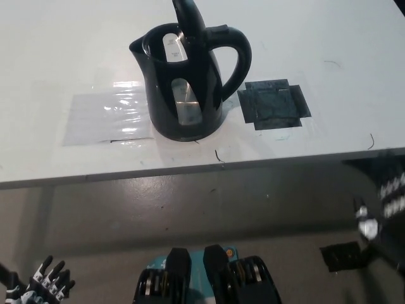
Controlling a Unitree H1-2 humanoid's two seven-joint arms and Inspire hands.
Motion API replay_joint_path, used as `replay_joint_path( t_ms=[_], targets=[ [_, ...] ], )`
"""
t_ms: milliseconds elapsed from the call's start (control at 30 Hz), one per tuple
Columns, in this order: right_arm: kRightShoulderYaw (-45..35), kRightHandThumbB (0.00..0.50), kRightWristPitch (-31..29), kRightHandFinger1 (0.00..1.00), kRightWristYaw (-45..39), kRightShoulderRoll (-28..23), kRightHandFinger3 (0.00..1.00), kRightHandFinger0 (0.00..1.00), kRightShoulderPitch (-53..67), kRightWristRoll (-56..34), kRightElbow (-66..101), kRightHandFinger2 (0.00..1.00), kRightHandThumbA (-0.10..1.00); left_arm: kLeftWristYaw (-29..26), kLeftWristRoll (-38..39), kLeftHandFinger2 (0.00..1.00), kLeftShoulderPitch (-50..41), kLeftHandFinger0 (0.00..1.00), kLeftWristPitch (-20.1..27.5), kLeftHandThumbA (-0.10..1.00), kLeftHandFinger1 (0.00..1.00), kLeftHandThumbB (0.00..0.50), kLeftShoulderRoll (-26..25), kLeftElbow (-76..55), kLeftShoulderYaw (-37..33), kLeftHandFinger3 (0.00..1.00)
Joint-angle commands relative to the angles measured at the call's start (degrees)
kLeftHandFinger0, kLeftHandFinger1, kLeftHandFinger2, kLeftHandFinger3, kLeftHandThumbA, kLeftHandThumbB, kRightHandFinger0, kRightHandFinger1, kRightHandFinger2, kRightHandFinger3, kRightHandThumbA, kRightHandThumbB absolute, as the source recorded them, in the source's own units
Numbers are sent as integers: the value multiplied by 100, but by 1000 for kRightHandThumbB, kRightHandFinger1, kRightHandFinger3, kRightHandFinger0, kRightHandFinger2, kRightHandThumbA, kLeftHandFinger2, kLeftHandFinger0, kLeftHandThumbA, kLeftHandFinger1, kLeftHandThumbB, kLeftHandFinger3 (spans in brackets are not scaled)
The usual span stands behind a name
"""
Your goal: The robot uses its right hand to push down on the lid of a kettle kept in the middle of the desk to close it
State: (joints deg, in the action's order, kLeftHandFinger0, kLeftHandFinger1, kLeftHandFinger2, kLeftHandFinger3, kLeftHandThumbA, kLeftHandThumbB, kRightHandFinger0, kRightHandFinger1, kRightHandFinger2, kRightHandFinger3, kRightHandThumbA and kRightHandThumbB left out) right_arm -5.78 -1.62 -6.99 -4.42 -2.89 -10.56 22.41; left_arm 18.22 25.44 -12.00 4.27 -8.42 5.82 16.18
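Kettle place: the black kettle [185,88] stands upright in the middle of the table [50,50], near the front edge.
Lid: the lid [188,19] is up, so the kettle is open and the push is not done yet.
Right hand: the right hand [380,215] is low at the right, below the front edge of the table, well apart from the kettle. It is blurry, so I cannot tell if its fingers are apart or together.
Left hand: the left hand [44,282] rests low at the left, far from the table, with its fingers apart and holding nothing.
Risk one: a push from the side may tip or slide the kettle, because it stands free.
Risk two: the arm may bump the front edge of the table on the way up.
Risk three: a soft push may leave the lid half shut.
Count: one kettle, one lid, one handle [237,54], one dark tape patch [273,104], one clear shiny sheet [101,117], two robot hands.
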Motion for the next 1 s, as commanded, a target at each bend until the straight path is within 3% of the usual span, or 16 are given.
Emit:
replay_joint_path(
  t_ms=[0, 167, 233, 433, 833, 967],
  targets=[
    [-182, 66, 2803, 1000, 981, -224, 1000, 1000, -3511, -542, 2396, 1000, 756, 583, 520, 1000, -230, 1000, 515, 1000, 1000, 478, -161, -135, 116, 1000],
    [83, 34, 2855, 1000, 1228, 18, 1000, 1000, -4710, -521, 1159, 1000, 685, 517, 387, 1000, -397, 1000, 494, 1000, 1000, 490, -108, -183, 52, 1000],
    [162, 38, 2855, 1000, 1267, 411, 1000, 1000, -5146, -263, 408, 1000, 706, 562, 427, 1000, -457, 1000, 448, 1000, 1000, 483, -102, -210, 29, 1000],
    [212, 16, 2780, 1000, 1285, 924, 1000, 1000, -5660, 393, -822, 1000, 749, 619, 476, 1000, -525, 1000, 388, 1000, 1000, 490, -102, -215, 0, 1000],
    [451, 0, 1722, 1000, 1690, 1227, 1000, 1000, -6695, 1076, -4078, 1000, 879, 753, 448, 1000, -667, 1000, 503, 1000, 1000, 473, -20, -172, -107, 1000],
    [452, 40, 1379, 1000, 1672, 1262, 1000, 1000, -6989, 1021, -4908, 1000, 860, 795, 467, 1000, -662, 1000, 523, 1000, 1000, 474, 18, -171, -181, 1000]
  ],
)
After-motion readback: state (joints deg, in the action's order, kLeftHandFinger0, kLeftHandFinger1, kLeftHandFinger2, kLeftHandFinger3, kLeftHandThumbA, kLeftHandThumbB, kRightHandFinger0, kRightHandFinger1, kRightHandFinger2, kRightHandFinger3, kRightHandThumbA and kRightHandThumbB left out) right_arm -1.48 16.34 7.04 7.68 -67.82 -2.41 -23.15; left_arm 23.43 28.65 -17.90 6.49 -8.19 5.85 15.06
